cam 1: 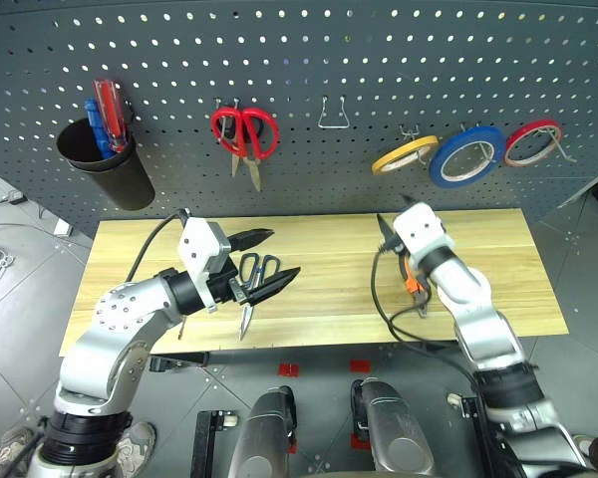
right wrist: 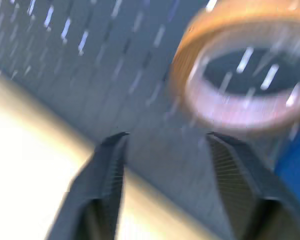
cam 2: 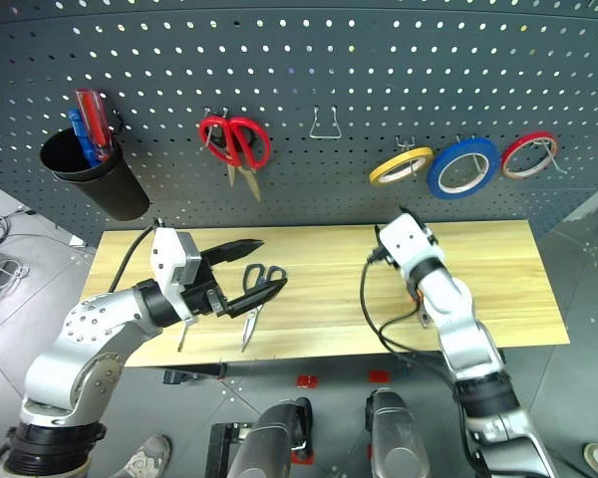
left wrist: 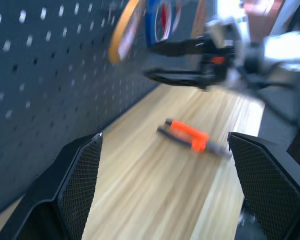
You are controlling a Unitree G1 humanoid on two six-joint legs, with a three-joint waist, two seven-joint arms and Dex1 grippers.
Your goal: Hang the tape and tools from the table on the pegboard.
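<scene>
The yellow tape (cam 1: 404, 154) hangs on a hook of the dark grey pegboard (cam 1: 329, 50), to the left of a blue ring. My right gripper (right wrist: 167, 140) is open and empty just below and in front of the tape (right wrist: 240, 75), apart from it. Orange-handled pliers (left wrist: 190, 136) lie on the table (cam 1: 329, 294) under my right arm. My left gripper (cam 1: 269, 257) hovers open above dark-handled scissors (cam 1: 257, 271) that lie flat on the wood. A slim tool's shaft (cam 2: 182, 339) pokes out from under my left forearm; its handle is hidden.
On the pegboard hang red scissors (cam 1: 244, 132), an empty wire hook (cam 1: 332, 115), a blue tape ring (cam 1: 466, 156) and a red tape ring (cam 1: 531, 142). A black cup (cam 1: 105, 159) at the left holds red and blue screwdrivers. A black cable (cam 1: 379, 299) loops by my right arm.
</scene>
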